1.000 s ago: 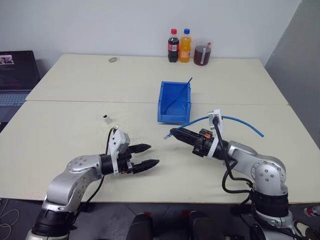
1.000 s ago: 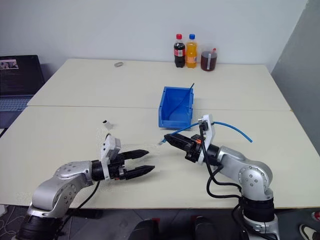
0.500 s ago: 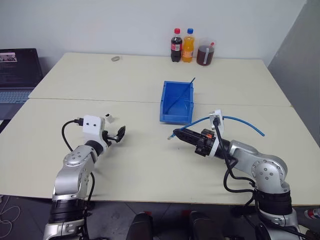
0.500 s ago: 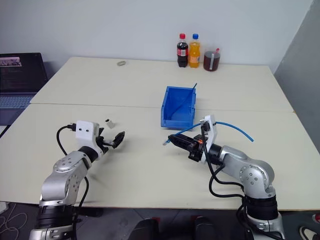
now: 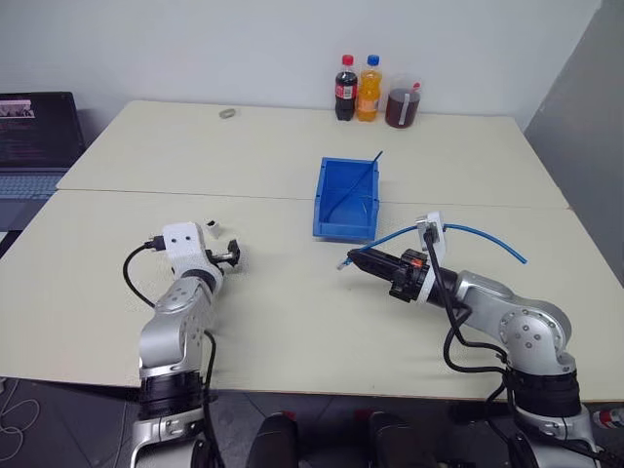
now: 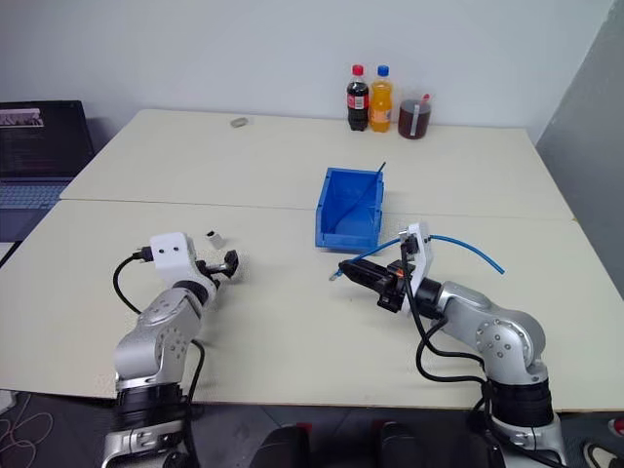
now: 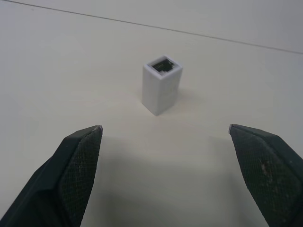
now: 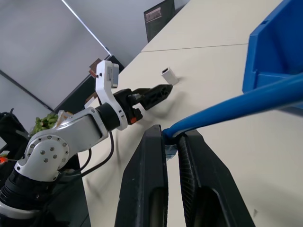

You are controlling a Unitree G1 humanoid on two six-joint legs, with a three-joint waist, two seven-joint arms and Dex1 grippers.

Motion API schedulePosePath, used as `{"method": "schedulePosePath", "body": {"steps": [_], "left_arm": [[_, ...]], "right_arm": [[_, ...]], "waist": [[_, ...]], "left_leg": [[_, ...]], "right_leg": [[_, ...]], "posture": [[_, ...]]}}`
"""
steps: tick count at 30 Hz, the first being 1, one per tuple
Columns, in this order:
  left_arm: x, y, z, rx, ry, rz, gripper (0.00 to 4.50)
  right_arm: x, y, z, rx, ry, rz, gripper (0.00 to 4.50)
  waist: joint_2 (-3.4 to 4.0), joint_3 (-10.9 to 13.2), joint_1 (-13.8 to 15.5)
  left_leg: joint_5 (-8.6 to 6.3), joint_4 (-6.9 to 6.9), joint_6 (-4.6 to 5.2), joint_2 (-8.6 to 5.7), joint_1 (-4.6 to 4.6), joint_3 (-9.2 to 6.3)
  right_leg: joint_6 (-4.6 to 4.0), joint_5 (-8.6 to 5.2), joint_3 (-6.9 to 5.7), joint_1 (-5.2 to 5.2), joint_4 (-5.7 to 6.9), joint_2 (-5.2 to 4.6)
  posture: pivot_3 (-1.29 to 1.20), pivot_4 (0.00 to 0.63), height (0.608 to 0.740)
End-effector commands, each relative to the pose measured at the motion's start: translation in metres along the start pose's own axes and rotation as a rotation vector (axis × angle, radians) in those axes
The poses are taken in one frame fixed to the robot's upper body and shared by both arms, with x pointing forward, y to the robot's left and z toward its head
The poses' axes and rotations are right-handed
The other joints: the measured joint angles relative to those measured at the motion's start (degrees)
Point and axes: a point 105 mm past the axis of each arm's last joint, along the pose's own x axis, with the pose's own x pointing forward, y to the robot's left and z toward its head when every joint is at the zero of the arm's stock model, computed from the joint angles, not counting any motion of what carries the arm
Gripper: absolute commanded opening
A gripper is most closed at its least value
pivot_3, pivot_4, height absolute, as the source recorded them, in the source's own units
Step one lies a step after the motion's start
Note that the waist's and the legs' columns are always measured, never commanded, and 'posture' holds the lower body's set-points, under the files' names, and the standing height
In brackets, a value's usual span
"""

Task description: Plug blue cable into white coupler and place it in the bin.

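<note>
The white coupler stands upright on the table, its dark opening facing up. My left gripper is open just short of it, and the coupler stands a little ahead of the gap between the fingers. From the head, the coupler sits at the left of the table beside the left gripper. My right gripper is shut on the blue cable near its plug end, above the table in front of the blue bin. The rest of the cable arcs back to the right.
A dark blue strand leans out of the bin. Two bottles and a jar stand at the far table edge, with a small ring to their left. A laptop sits off the left side.
My left arm has swung from pointing right across the table to pointing forward at the coupler, fingers still open. The right gripper has kept its place with the cable.
</note>
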Motion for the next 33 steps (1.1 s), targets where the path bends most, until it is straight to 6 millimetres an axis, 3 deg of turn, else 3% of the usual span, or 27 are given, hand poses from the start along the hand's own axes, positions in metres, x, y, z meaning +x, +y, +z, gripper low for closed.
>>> {"method": "schedulePosePath", "body": {"steps": [1,5,13,33], "left_arm": [[0.009,-0.011,0.009,-0.018,-0.015,0.039,4.5],[0.02,-0.024,0.009,-0.018,0.006,0.065,4.5],[0.027,-0.016,0.015,-0.027,-0.016,0.199,4.5],[0.042,-0.016,0.015,-0.038,-0.013,0.246,4.5]], "right_arm": [[-0.004,0.005,0.012,-0.034,-0.045,0.018,0.05],[-0.005,0.004,0.013,-0.037,-0.044,0.015,0.05],[-0.012,0.001,0.012,-0.046,-0.032,-0.001,0.05],[-0.014,0.0,0.01,-0.046,-0.027,-0.01,0.05]], "waist": [[-0.02,0.0,0.0],[-0.04,0.0,0.0],[-0.05,0.0,-0.1],[-0.07,0.0,0.0]], "left_leg": [[0.0,0.0,0.0,-0.01,0.0,0.0],[0.0,0.0,0.0,-0.01,-0.02,-0.01],[0.0,-0.02,0.0,-0.01,-0.03,0.0],[0.0,0.0,-0.01,-0.04,-0.05,0.0]], "right_leg": [[-0.02,0.01,0.0,0.0,0.0,0.0],[-0.04,0.02,-0.02,-0.01,-0.01,0.01],[-0.09,0.06,-0.02,-0.02,-0.01,0.0],[-0.04,0.07,-0.03,-0.01,-0.01,0.0]], "posture": [[0.0,0.15,0.74],[0.0,0.15,0.74],[0.0,0.15,0.74],[0.0,0.15,0.74]]}}
